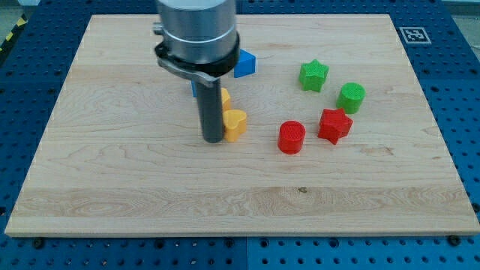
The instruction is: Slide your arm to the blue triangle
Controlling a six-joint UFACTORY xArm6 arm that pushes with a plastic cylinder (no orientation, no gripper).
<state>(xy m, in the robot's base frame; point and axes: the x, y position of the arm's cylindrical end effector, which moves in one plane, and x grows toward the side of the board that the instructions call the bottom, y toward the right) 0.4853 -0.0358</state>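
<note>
A blue block, partly hidden behind my arm, lies near the view's top centre; its shape is hard to make out. A sliver of another blue block shows behind the rod on its left. My tip rests on the board below both, just left of a yellow heart block and touching or nearly touching it. A second yellow block sits just above the heart, mostly hidden by the rod.
A green star block and a green cylinder lie at the view's right. A red star block and a red cylinder lie below them. The wooden board sits on a blue pegboard table.
</note>
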